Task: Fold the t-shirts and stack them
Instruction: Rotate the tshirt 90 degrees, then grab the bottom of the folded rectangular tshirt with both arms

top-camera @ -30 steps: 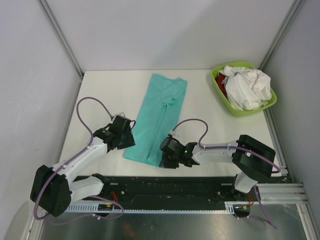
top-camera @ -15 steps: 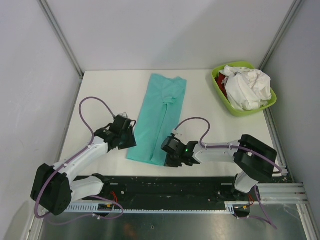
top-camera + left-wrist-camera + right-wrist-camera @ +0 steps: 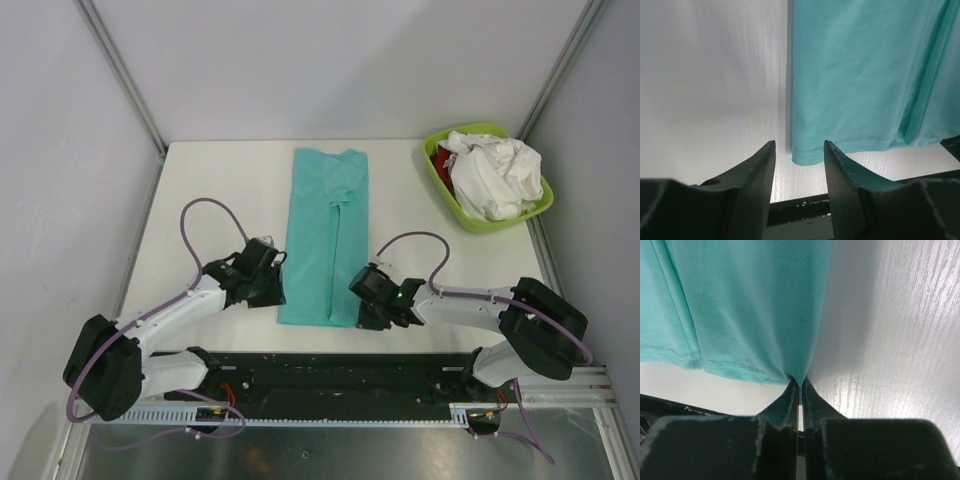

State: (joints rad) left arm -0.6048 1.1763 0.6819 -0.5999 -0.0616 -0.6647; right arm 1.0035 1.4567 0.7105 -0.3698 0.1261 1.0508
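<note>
Seen from above, the teal t-shirt [image 3: 325, 240], a long strip on the table [image 3: 215, 185], has swung from a slant to run straight away from both jaws, hem nearest them and collar end far. The right jaws closed on its near right corner and drew it over, which I judge squares it for the next fold. The left wrist view shows the left jaws half open and holding nothing, the hem's left corner just beyond their tips. The right wrist view shows the right jaws pinched on the hem's corner.
</note>
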